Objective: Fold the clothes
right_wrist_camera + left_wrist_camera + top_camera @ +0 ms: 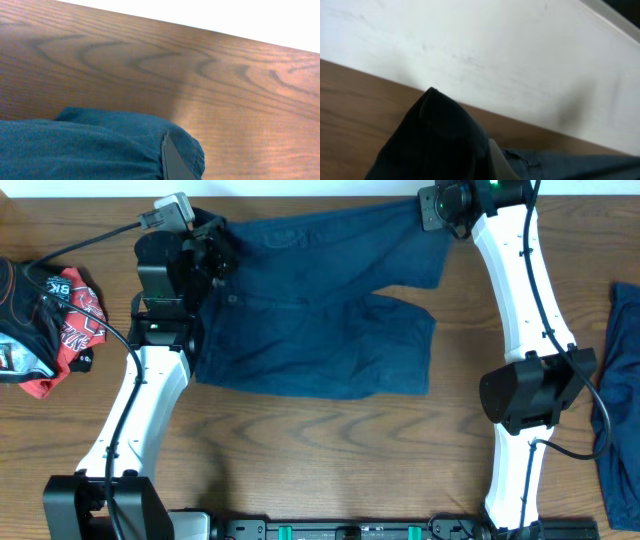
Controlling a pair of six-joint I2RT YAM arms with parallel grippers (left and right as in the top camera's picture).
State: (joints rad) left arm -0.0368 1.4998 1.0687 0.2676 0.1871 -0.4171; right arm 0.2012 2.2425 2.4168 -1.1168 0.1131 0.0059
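1. A wrinkled dark navy-blue cloth garment [310, 310] is held up over the far middle of the brown wood-grain bench [330, 460].
2. The left fingers [496, 162] pinch its far left corner, which stands up in a peak.
3. The right fingers [172, 162] clamp its far right corner.
4. A second navy-blue cloth garment [622, 400] lies at the bench's right edge, well apart.

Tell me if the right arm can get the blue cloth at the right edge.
Probably not yet: the right gripper seems shut on the shorts' corner. Nothing lies between it and the blue cloth, so after release the way looks free.
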